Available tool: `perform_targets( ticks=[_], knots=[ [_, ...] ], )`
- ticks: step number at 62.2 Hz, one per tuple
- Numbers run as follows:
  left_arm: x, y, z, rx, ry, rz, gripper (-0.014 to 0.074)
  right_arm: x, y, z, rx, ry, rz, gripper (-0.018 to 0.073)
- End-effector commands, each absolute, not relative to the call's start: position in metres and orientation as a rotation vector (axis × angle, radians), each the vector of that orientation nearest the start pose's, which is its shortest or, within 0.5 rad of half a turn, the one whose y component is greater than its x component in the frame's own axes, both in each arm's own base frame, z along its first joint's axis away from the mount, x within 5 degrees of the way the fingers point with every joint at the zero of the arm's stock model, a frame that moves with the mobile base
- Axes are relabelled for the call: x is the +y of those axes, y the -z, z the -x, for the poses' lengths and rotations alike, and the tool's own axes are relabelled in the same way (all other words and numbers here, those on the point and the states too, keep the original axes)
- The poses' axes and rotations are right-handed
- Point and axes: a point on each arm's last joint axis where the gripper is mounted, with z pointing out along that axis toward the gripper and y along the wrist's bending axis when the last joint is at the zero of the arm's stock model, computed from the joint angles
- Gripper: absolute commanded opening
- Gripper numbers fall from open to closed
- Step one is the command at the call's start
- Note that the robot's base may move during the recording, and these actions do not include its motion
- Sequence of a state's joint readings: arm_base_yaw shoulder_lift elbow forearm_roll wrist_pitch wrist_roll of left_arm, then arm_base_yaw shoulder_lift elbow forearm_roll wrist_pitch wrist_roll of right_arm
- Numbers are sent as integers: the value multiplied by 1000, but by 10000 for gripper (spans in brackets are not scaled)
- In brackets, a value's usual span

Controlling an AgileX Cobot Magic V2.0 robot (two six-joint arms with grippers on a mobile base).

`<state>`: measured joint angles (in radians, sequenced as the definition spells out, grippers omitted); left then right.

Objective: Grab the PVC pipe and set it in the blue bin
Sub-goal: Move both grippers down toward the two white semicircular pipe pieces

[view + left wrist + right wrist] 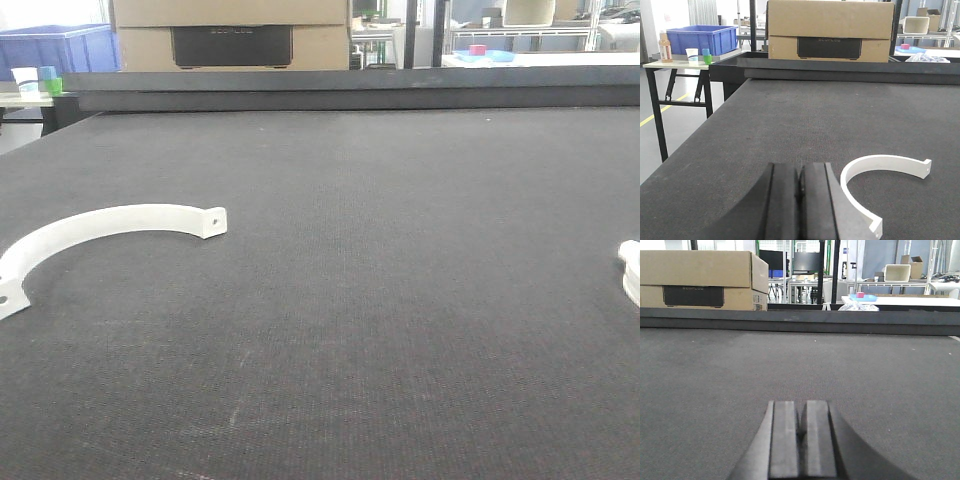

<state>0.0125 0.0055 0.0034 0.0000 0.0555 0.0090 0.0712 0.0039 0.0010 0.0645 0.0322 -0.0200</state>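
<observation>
Plainly, the biggest hazard is the carry. The blue bin (pixel 700 39) sits on a separate side table (pixel 670 64), far beyond the PVC pipe (pixel 880 160) and to its left, off the work surface. A weak hold could therefore drop the strap into the gap between the two tables. The pipe itself lies flat on the mat as a thin open arc, so fingers coming down on it may skid over it or shove it along rather than catch it.

The left gripper (pixel 799 175) hovers just left of the pipe without touching it, its pads clenched together on nothing. It would have to spread them before any grasp. The right gripper (pixel 801 415) is likewise clenched and empty, and the pipe does not appear in its view.

Around the pipe is a workshop with shelving and benches. Under it is a wide table (pixel 815 115) of dark, coarse weave with a raised ledge at the far edge. A cardboard box (pixel 830 22) stands beyond that ledge. Well right of the pipe, a second white piece (pixel 630 270) is cut off by the frame.
</observation>
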Motion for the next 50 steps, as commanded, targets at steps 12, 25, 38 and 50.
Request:
perform_targets(
  ticks=[12, 25, 38, 50],
  knots=[
    [0, -210, -56, 1520, -16, -6, -111, 4, -212, -56, 1502, -82, 34, -169],
    [0, -210, -56, 1520, -16, -6, -111, 4, -212, -56, 1502, -82, 34, -169],
    [0, -210, -56, 1520, -16, -6, -111, 4, -212, -56, 1502, -82, 34, -169],
    [0, -210, -56, 1520, -16, -6, -111, 4, -212, -56, 1502, -82, 34, -169]
  ],
)
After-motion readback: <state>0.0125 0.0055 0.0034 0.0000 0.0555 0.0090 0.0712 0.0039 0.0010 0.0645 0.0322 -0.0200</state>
